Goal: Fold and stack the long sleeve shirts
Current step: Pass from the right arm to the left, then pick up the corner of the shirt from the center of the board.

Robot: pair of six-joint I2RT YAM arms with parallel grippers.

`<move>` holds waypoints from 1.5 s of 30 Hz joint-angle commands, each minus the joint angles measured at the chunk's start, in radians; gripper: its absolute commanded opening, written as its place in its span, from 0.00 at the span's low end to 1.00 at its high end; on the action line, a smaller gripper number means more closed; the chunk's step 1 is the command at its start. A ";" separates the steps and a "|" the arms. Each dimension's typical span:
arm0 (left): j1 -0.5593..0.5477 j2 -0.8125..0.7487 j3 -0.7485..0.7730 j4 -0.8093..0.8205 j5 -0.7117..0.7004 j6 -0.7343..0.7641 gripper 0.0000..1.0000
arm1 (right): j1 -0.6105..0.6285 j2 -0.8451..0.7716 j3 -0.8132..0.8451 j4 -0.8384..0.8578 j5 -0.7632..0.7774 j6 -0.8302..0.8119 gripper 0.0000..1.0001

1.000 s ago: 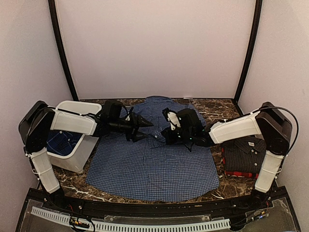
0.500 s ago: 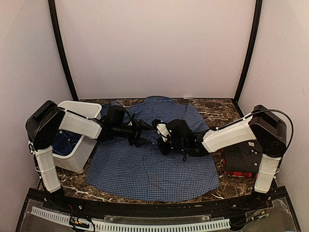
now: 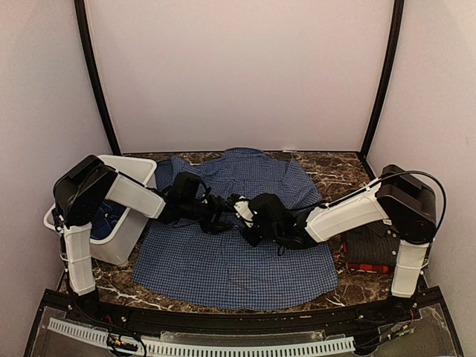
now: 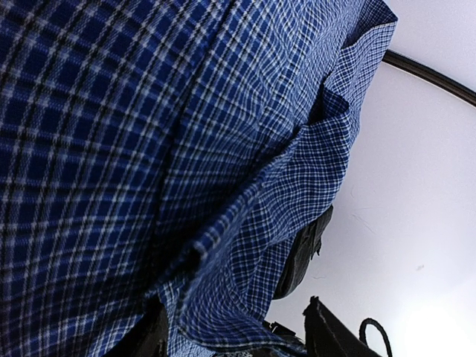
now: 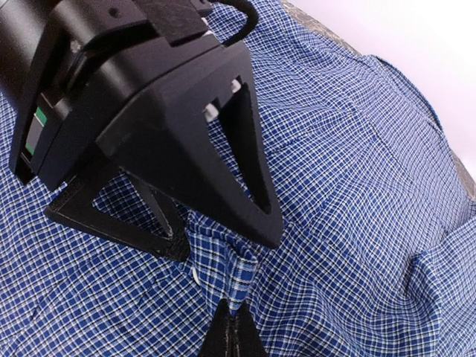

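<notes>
The blue-and-white check shirt (image 3: 238, 260) lies spread flat in the middle of the table. My right gripper (image 3: 239, 214) is shut on a small raised fold of its button placket (image 5: 238, 275), as the right wrist view (image 5: 238, 318) shows. My left gripper (image 3: 222, 212) is open, with one finger on each side of that same fold (image 5: 223, 244). In the left wrist view (image 4: 232, 309) cloth hangs between its fingers. The black pinstripe shirt (image 3: 370, 245) lies folded on the red-and-black plaid shirt (image 3: 364, 268) at the right.
A white plastic bin (image 3: 119, 249) stands at the left edge with dark blue check cloth (image 3: 100, 219) inside. Black frame posts (image 3: 97, 82) stand at the back corners. Dark marble table (image 3: 335, 167) shows around the shirt.
Both grippers have moved lower onto the shirt's middle. The right gripper is shut on a fold of the placket, and the left fingers now straddle it.
</notes>
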 commanded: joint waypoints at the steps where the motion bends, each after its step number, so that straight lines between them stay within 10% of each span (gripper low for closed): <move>1: -0.008 0.007 0.030 -0.010 -0.014 0.000 0.54 | 0.016 0.011 0.006 0.028 0.046 -0.032 0.00; 12: -0.011 0.018 0.092 -0.030 -0.021 0.046 0.01 | 0.013 -0.063 -0.021 0.021 0.042 0.011 0.13; 24: 0.007 0.000 0.338 -0.240 -0.092 0.342 0.00 | -0.102 -0.379 -0.101 -0.278 -0.047 0.360 0.68; 34: 0.021 -0.031 0.592 -0.475 -0.215 0.592 0.00 | -0.188 -0.590 -0.165 -0.725 -0.041 0.772 0.69; 45: 0.070 -0.201 0.440 -0.510 -0.352 0.591 0.00 | -0.197 -0.779 -0.301 -0.955 -0.133 0.992 0.67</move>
